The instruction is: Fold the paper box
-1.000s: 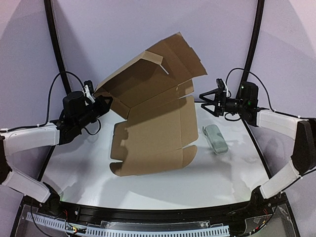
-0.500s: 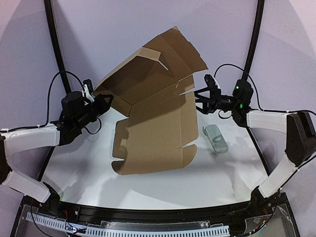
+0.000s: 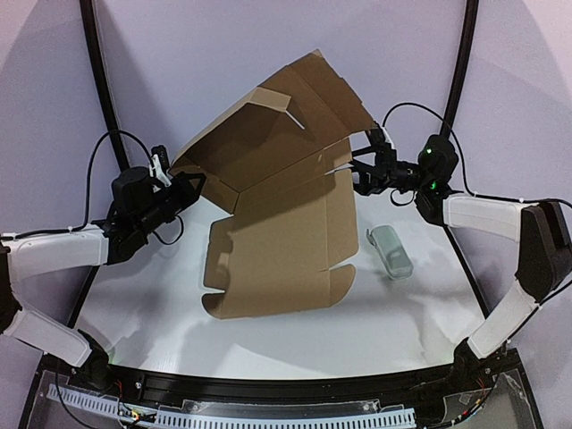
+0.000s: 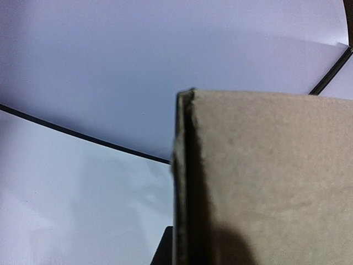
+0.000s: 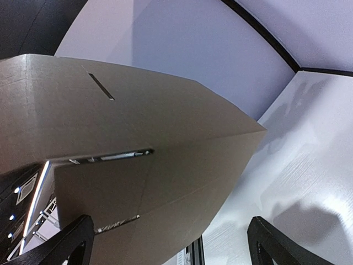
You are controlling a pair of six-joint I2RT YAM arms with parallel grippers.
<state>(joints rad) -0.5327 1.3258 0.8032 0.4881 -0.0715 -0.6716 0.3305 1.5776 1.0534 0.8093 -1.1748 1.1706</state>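
Observation:
The paper box (image 3: 277, 241) is a large brown cardboard mailer. Its lower panel lies on the white table and its upper panels and flaps stand raised and tilted back. My left gripper (image 3: 185, 183) is shut on the raised panel's left edge. In the left wrist view the cardboard (image 4: 265, 182) fills the right side, with one dark finger (image 4: 164, 251) beside its edge. My right gripper (image 3: 360, 172) is open at the box's right edge, under the top flap. In the right wrist view its gripper (image 5: 170, 234) has both fingers spread wide, with the slotted cardboard (image 5: 138, 154) close ahead.
A small pale grey-green oblong case (image 3: 391, 251) lies on the table right of the box, below my right arm. Black curved frame posts (image 3: 100, 89) rise at both back sides. The white table (image 3: 295, 344) runs to the near rail.
My right gripper has moved left and up, from beside the box to its right edge under the top flap. The left gripper and the box have barely moved.

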